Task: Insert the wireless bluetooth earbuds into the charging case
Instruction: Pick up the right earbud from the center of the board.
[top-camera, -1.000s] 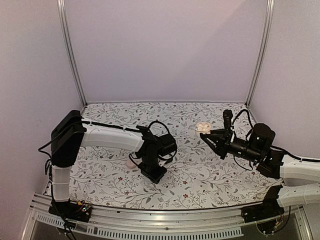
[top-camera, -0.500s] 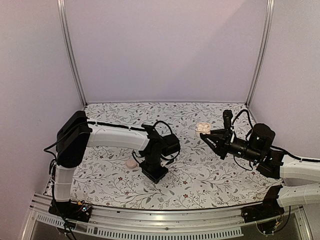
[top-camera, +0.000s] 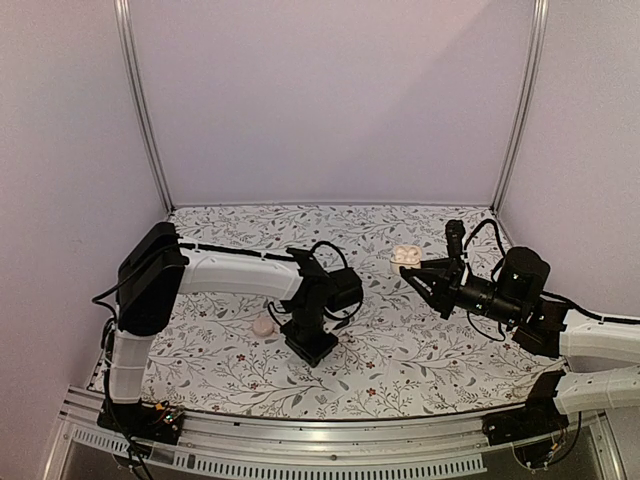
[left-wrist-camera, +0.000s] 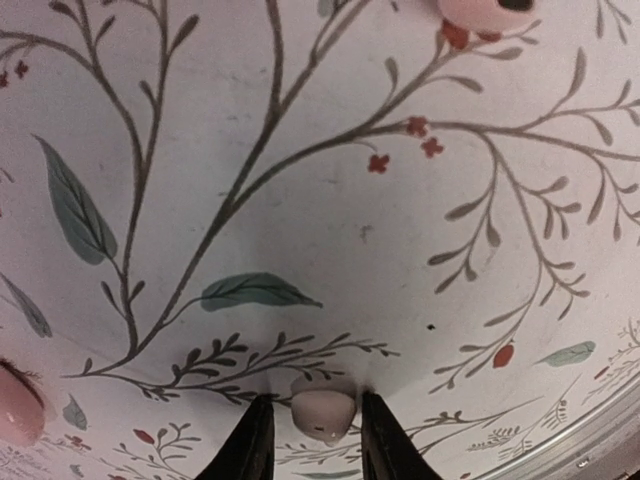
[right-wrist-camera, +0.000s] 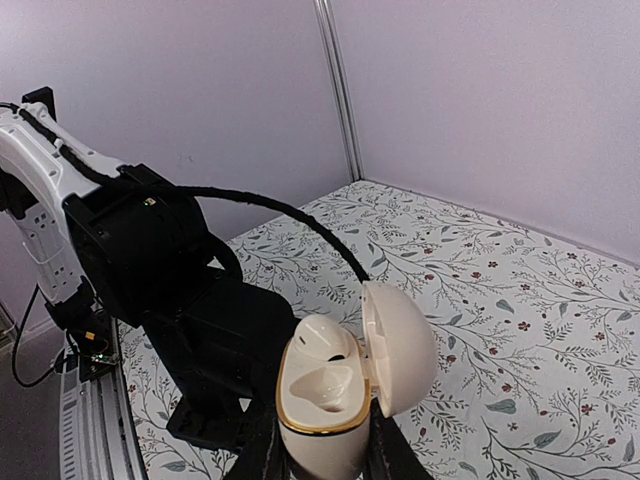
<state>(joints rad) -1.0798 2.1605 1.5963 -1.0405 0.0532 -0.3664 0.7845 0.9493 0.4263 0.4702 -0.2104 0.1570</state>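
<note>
Earbud (left-wrist-camera: 322, 412), small, cream and rounded, sits between the part-open left fingers (left-wrist-camera: 252, 445) at the bottom edge of the left wrist view, still on the floral worktop (left-wrist-camera: 330, 200). Charging case (right-wrist-camera: 330, 400) stands open at bottom centre of the right wrist view, clamped between the right fingers (right-wrist-camera: 388, 452), with its lid (right-wrist-camera: 402, 345) hinged back to the right. One well already holds a seated earbud (right-wrist-camera: 318, 340); the nearer well looks empty. Over the last second the left arm has swung slightly toward frame right in the overhead view. A pale pink lump (top-camera: 263, 327) lies on the worktop just left of the wrist. The right arm has kept its place. The pick therefore is not yet complete. What remains is the grip, the lift, the carry across to the case, well apart at right of centre, and the seating in the empty well.
</note>
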